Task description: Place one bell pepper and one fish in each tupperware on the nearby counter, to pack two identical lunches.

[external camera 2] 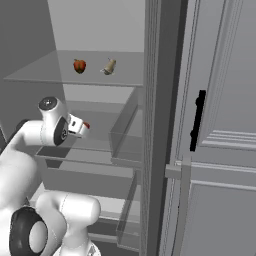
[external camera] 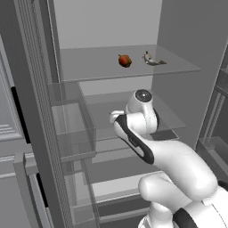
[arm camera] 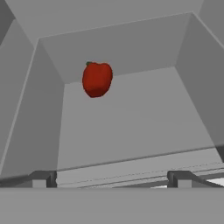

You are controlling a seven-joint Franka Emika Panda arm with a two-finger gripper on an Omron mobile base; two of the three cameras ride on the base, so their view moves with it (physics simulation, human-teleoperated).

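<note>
The gripper [arm camera: 109,178] hung released (fingertips spread wide) before the bright bell pepper [arm camera: 97,78]; it needed centring on it before closing.

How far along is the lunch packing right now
Nothing looks packed yet. A dark red pepper and a tan fish sit on the upper fridge shelf. The open hand is empty, facing a bright red pepper on a lower shelf. All packing remains.

Bright red pepper [arm camera: 97,78]; darker red pepper [external camera: 125,60]; tan fish [external camera: 151,59]; grey shelf [external camera: 89,67].
</note>
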